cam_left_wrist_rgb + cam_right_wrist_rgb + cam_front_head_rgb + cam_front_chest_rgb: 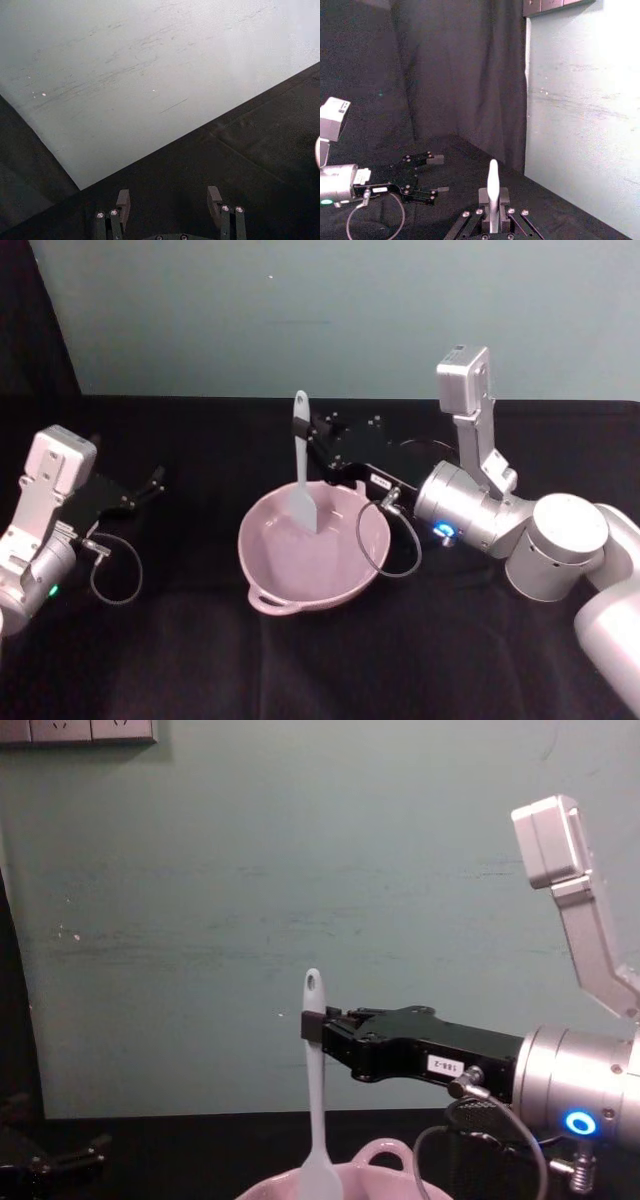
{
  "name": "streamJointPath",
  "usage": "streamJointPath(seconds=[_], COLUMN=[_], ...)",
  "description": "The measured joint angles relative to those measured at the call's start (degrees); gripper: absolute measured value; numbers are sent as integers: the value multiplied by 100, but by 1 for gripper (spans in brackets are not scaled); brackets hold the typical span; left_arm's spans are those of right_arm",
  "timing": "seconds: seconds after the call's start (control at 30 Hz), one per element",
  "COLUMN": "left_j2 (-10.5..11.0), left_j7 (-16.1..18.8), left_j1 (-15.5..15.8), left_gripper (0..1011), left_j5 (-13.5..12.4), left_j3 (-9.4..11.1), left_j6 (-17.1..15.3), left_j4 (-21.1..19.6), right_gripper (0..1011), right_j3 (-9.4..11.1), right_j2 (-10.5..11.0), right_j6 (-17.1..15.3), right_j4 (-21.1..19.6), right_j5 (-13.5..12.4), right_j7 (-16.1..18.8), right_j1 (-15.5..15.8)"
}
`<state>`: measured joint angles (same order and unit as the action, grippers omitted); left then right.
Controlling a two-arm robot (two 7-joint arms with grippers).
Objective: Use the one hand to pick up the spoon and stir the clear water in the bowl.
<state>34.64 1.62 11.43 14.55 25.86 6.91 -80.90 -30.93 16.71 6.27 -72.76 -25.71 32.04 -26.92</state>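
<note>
Clamped on the spoon [303, 480] just below the hole in its handle, the right gripper [303, 430] has its fingers pressed together on the thin shaft. Its arm reaches in level from the right, black body first, then a silver wrist with a blue light ring, the wrist camera standing above. A pale green wall [350, 320] rises behind a black-draped table [200, 670]. On the cloth sits the pink bowl [330, 575], near the middle, a loop handle on its near rim. At the table's left, well apart from the bowl, the left gripper [152, 480] lies low and idle with fingers spread, holding nothing. From the chest, the spoon [316, 1120] stands upright with its paddle head down inside the bowl [365, 1182]; whether it touches the bottom cannot be told. A thin cable [400, 555] loops from the right wrist, hanging beside the bowl's right rim.
</note>
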Motion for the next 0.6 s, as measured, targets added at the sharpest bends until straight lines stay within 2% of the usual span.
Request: streamJointPath(seconds=[0.27, 0.37, 0.6], left_j2=[0, 0, 0], left_j7=[0, 0, 0], left_j1=[0, 0, 0], left_gripper=[1011, 1011, 1011], left_j5=[0, 0, 0], left_j3=[0, 0, 0], left_j6=[0, 0, 0], left_j4=[0, 0, 0], right_gripper=[110, 110, 110], right_j3=[110, 144, 184], right_j2=[155, 273, 420], right_j6=[-14, -94, -221], right_j4=[-232, -402, -741], right_j5=[79, 76, -71], right_j7=[-4, 39, 147], right_j1=[166, 306, 555])
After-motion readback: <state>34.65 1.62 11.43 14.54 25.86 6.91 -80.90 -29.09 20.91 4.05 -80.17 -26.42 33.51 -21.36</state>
